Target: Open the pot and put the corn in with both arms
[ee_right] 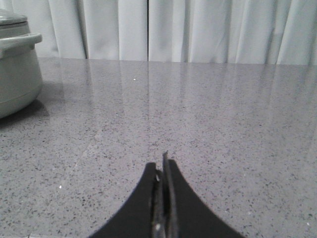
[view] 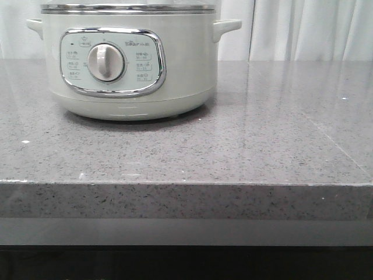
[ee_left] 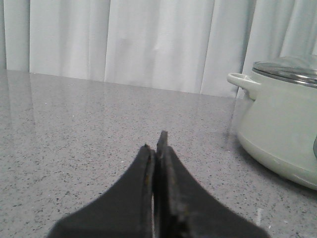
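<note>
The pot [view: 128, 58] sits lidded on the grey bench [view: 262, 146]. Both grippers, left [ee_left: 157, 148] and right [ee_right: 162, 166], hang low over bare bench, jaws pressed together and empty

A long counter [view: 280, 134] of grey speckled stone fills most of the room in front of me, polished enough to throw back pale streaks of light. A faint straight seam [view: 335, 149] runs across its top on the right side. Its front edge [view: 186, 201] is thick and square, darker flecked, with a smooth grey band [view: 186, 231] beneath it and black shadow below that. Behind the counter hangs a white curtain [view: 303, 29] in soft vertical folds, covering the whole back wall. The light is even and cool, and the curtain's folds show up as dim reflections in the stone.
</note>
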### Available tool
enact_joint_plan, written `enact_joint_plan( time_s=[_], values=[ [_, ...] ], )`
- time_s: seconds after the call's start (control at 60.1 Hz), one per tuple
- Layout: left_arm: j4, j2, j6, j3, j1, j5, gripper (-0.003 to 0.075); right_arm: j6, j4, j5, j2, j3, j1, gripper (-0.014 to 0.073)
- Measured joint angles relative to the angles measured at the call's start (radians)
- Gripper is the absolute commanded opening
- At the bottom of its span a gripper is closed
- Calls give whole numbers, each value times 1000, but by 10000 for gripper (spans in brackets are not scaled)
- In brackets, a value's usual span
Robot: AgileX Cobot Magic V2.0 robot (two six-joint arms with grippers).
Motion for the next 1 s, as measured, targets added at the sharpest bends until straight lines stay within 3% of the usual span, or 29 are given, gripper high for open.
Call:
enact_joint_plan(
  time_s=[0.549, 0.616, 0.766, 0.999],
  values=[
    [0, 0, 0, 0, 0, 0, -20, 2, -9, -6, 0, 6, 0, -120],
    [0, 0, 0, 0, 0, 0, -20, 40, -65, -6, 0, 6, 0, -120],
    [0, 0, 0, 0, 0, 0, -20, 258, -241, -28, 0, 6, 0, -120],
    [0, 0, 0, 0, 0, 0, -20, 330, -270, -86, 0, 6, 0, -120]
  ],
)
